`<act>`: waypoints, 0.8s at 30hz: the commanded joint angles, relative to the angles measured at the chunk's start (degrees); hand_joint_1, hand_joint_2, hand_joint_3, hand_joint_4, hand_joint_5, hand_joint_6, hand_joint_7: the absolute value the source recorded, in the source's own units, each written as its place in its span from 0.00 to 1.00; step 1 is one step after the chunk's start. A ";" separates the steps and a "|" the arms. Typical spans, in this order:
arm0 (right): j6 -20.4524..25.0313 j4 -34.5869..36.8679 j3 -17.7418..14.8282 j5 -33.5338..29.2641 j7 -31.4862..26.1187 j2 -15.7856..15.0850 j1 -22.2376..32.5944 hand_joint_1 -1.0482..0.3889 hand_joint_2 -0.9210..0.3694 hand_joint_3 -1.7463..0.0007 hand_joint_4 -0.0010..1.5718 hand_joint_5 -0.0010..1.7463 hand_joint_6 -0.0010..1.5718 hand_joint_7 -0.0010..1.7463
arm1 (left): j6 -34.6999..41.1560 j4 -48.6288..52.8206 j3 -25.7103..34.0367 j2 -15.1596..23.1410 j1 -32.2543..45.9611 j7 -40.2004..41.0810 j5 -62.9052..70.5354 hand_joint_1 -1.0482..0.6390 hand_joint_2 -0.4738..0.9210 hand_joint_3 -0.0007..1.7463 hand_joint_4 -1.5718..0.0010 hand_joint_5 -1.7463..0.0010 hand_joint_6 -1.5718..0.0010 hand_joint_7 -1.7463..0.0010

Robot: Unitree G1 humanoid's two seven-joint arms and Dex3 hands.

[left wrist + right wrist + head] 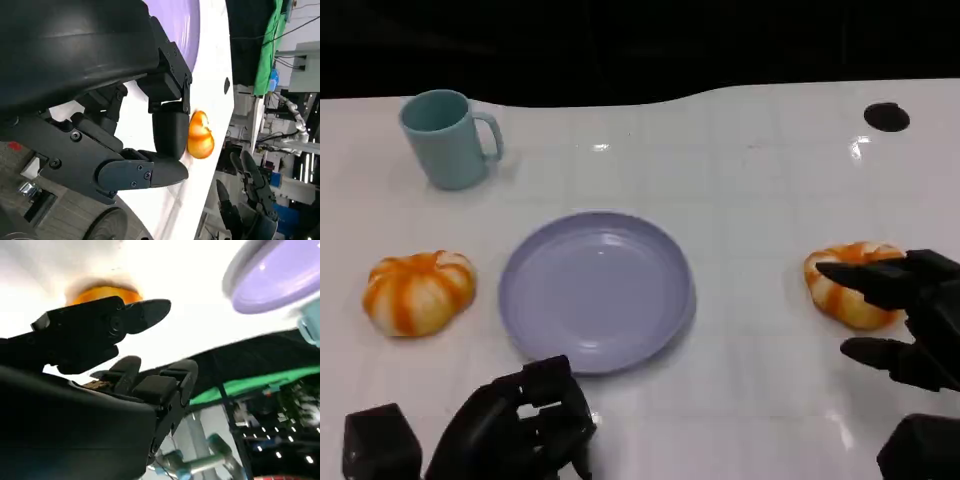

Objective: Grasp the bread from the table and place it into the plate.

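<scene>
On the table [750, 230], the right hand [905, 315] spreads wide around a bread roll [850, 285], not yet gripping. The plate [597, 290] holds nothing; grasping and placing remain. The left hand [515, 425] rests curled, holding nothing.

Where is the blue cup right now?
In the head view, the blue cup stands at the table's far left, behind the striped bread and up-left of the purple plate.

Both my hands low near the table edge, nothing held.
Right hand [905, 315] has its fingers [865, 272] spread apart; left hand [520, 425] looks curled in, though it's partly cropped.
</scene>
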 commanded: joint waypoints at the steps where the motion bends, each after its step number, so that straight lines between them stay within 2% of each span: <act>1: 4.82 -1.87 0.11 -1.59 3.93 -1.83 -1.79 0.34 0.01 0.99 0.09 0.20 0.23 0.00 | 0.17 -0.41 0.41 0.55 0.20 0.26 -0.39 0.27 0.85 0.33 0.50 0.00 0.52 0.18; 5: 8.62 -2.09 1.09 -4.19 7.04 -2.81 -3.65 0.32 0.00 1.00 0.08 0.18 0.21 0.00 | -0.36 -0.22 0.39 0.58 0.21 0.10 -0.24 0.27 0.85 0.33 0.50 0.00 0.52 0.18; 15: 14.84 2.56 5.60 -10.11 9.01 -3.10 -9.99 0.34 0.03 1.00 0.07 0.16 0.20 0.00 | 0.01 -0.53 0.43 0.34 0.37 0.29 -0.40 0.28 0.85 0.34 0.51 0.00 0.52 0.18; 24: 16.84 10.13 10.26 -11.45 8.78 -2.24 -15.88 0.41 0.08 1.00 0.10 0.16 0.23 0.01 | 0.30 -1.04 0.30 0.10 0.59 0.50 -0.33 0.27 0.84 0.35 0.50 0.00 0.52 0.18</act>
